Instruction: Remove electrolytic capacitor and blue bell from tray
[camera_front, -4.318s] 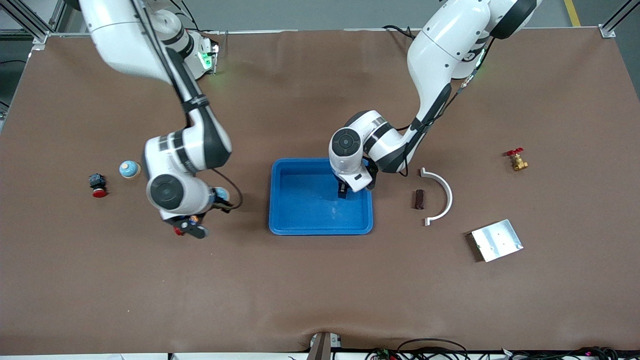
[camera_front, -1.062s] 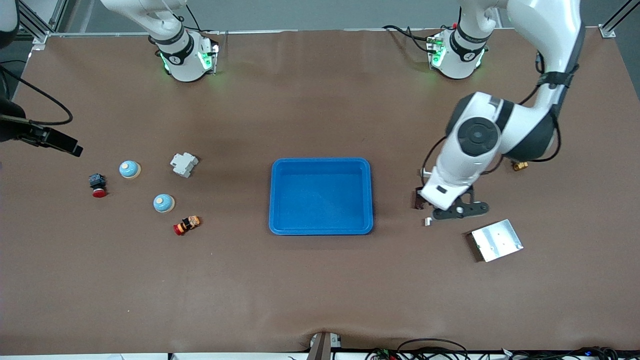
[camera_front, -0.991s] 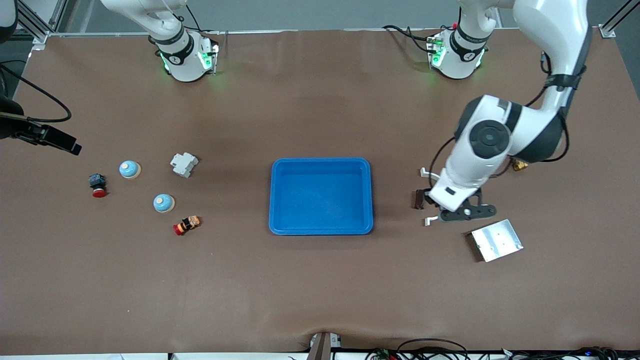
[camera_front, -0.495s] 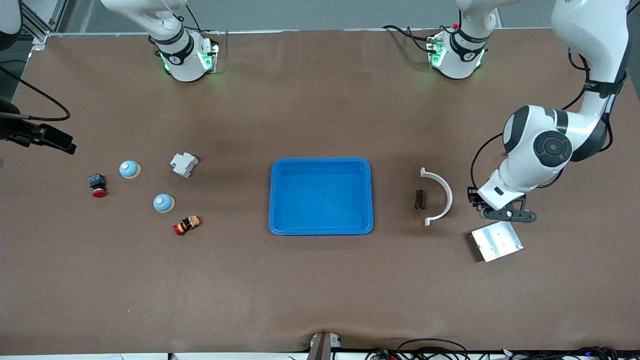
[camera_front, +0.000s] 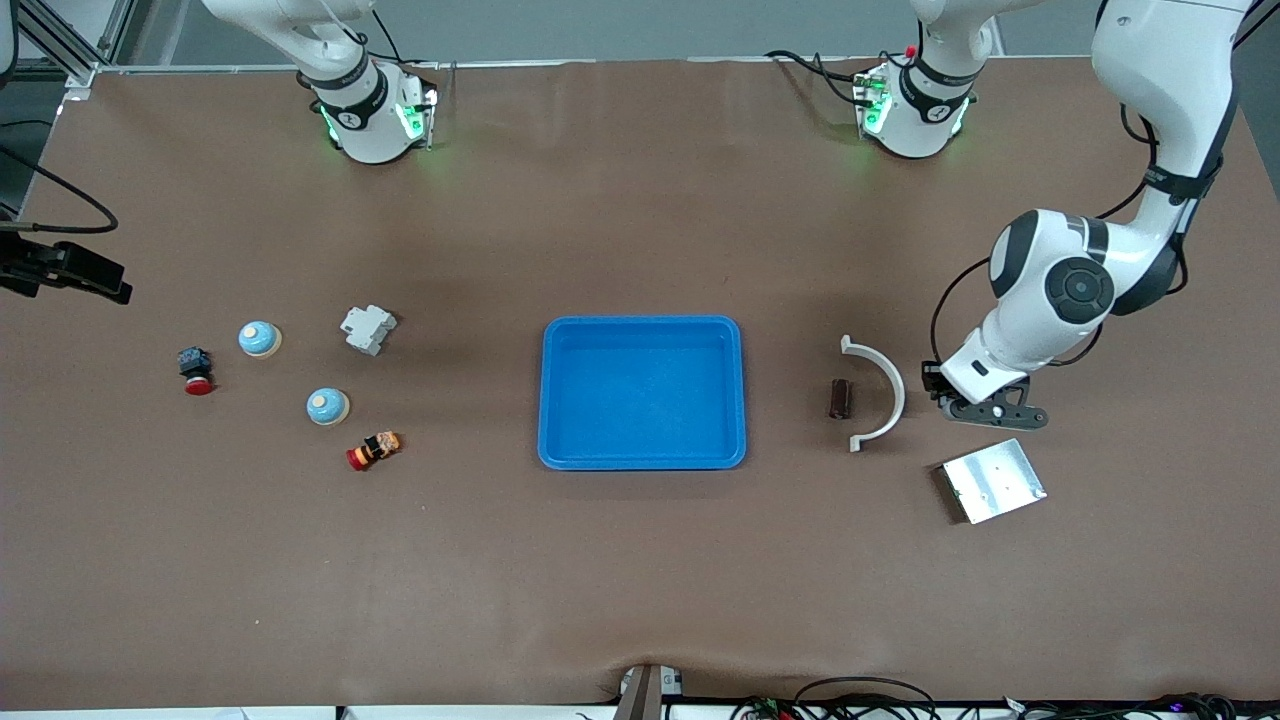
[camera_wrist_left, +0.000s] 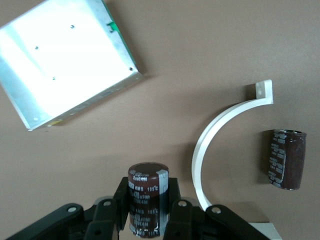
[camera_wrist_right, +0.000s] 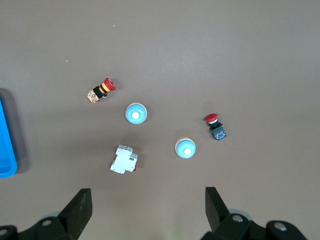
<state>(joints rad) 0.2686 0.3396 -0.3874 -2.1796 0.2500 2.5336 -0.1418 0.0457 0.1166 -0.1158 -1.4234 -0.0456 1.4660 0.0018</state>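
My left gripper (camera_wrist_left: 146, 212) is shut on a dark brown capacitor (camera_wrist_left: 146, 182), which stands upright between the fingers. In the front view the left gripper (camera_front: 985, 410) hangs over the table between a white curved bracket (camera_front: 885, 390) and a metal plate (camera_front: 992, 480). A second capacitor (camera_front: 840, 398) lies beside the bracket. Two pale blue bells (camera_front: 259, 339) (camera_front: 327, 406) sit toward the right arm's end. My right gripper (camera_front: 95, 275) is open, high over that end's table edge. Its wrist view shows both bells (camera_wrist_right: 135, 113) (camera_wrist_right: 184, 148) far below.
A blue bin (camera_front: 642, 330) stands mid-table with nothing in it. Near the bells are a white breaker (camera_front: 368, 328), a red-capped black button (camera_front: 195, 368) and a red and orange button (camera_front: 373, 450).
The left arm moved from over the bin to beyond the bracket, and its gripper, open before, is now shut on the capacitor. The right gripper rose from beside the bells and moved out to the table's edge.
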